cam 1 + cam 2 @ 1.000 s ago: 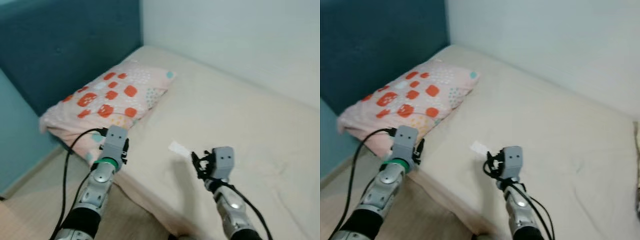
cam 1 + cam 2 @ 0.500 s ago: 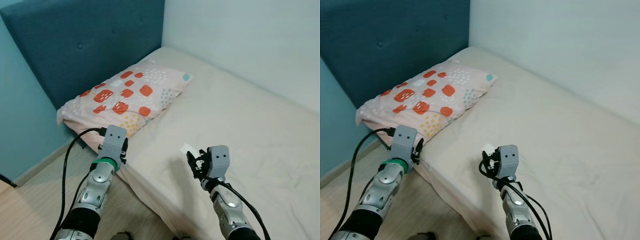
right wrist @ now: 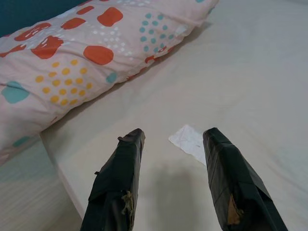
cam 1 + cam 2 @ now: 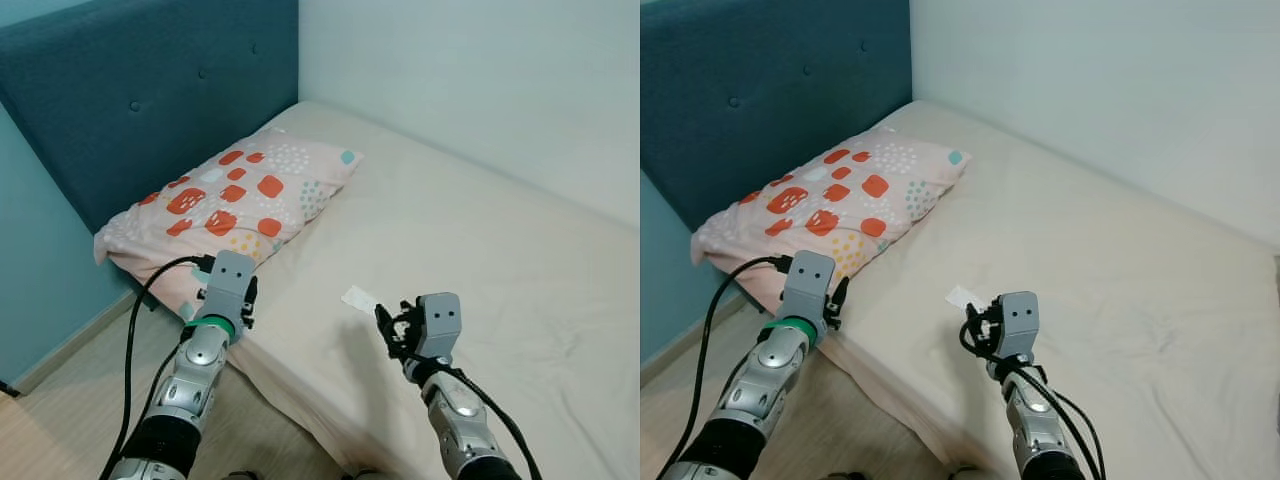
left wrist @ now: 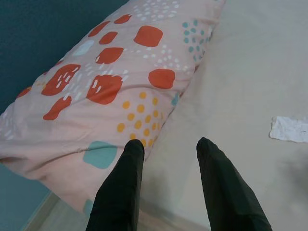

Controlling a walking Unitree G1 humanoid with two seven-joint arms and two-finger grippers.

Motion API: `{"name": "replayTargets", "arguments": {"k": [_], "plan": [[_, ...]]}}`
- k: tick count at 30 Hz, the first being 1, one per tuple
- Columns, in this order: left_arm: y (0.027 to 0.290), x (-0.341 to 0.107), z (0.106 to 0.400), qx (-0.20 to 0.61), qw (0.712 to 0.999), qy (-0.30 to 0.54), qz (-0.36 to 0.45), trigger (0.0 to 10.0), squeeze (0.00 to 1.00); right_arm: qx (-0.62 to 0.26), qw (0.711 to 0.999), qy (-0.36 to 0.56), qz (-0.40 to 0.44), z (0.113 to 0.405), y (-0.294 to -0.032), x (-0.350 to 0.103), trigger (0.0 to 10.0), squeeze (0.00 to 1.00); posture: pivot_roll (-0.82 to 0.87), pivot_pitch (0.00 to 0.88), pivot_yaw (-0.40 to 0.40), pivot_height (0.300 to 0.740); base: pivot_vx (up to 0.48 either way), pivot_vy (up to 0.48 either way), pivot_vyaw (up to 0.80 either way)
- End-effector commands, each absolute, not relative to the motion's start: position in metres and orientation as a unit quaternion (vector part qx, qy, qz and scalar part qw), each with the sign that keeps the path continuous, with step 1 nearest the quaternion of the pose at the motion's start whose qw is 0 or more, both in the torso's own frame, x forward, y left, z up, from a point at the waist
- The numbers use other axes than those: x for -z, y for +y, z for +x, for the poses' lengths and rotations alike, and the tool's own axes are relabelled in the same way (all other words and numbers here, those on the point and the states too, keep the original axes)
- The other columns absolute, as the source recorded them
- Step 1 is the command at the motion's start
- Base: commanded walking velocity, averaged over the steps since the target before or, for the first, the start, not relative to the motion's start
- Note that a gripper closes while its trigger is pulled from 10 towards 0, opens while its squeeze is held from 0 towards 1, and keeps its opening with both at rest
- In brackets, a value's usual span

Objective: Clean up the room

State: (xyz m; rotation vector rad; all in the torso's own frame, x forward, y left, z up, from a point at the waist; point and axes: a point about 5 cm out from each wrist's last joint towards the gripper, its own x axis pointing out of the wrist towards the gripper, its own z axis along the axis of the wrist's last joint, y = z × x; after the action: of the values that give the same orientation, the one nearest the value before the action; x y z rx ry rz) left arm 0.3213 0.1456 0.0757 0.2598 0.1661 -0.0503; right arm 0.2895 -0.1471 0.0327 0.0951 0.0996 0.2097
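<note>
- Hovering with fingers parted, the right claw (image 3: pixel 171 139) sits just short of a white paper scrap (image 4: pixel 359 297) on the bed (image 4: pixel 480 230).
- Left claw (image 5: pixel 168 147), also parted, points at the patterned pillow (image 4: pixel 225 200).

Your right gripper (image 3: pixel 168 139) hung over the bed (image 4: pixel 480 230), the paper scrap (image 3: pixel 190 139) just ahead of it. The pillow (image 4: pixel 230 200) lay ahead of your left gripper (image 5: pixel 168 147), the scrap to its right.
</note>
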Motion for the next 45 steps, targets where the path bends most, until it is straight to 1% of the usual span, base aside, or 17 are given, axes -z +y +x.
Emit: {"name": "replayTargets", "arguments": {"k": [1,24,41,43,45], "plan": [[0.1449,-0.0691,0.3180,0.030,0.986,0.097,0.135,10.0,0.00,-0.095,0.992,0.064,0.053,0.2852,-0.1505,-0.0265,10.0,0.00,0.01,0.077,0.039,0.740,0.000,0.000,0.00],[0.1422,-0.0679,0.3171,0.044,0.986,0.100,0.127,10.0,0.00,-0.096,0.992,0.062,0.062,0.2836,-0.1487,-0.0264,10.0,0.00,0.01,0.081,0.042,0.740,0.000,0.000,0.00],[0.1437,-0.0665,0.3179,0.035,0.985,0.109,0.127,10.0,0.00,-0.093,0.992,0.065,0.059,0.2853,-0.1497,-0.0266,10.0,0.00,0.02,0.075,0.040,0.740,0.000,0.000,0.00],[0.1434,-0.0665,0.3182,0.036,0.985,0.108,0.127,10.0,0.00,-0.091,0.989,0.076,0.090,0.2858,-0.1487,-0.0242,10.0,0.00,0.02,0.073,0.040,0.740,0.000,0.000,-0.76],[0.1434,-0.0666,0.3183,0.036,0.985,0.108,0.127,10.0,0.00,-0.090,0.988,0.079,0.099,0.2859,-0.1485,-0.0237,10.0,0.00,0.02,0.073,0.040,0.740,0.000,0.000,-0.76]]}}
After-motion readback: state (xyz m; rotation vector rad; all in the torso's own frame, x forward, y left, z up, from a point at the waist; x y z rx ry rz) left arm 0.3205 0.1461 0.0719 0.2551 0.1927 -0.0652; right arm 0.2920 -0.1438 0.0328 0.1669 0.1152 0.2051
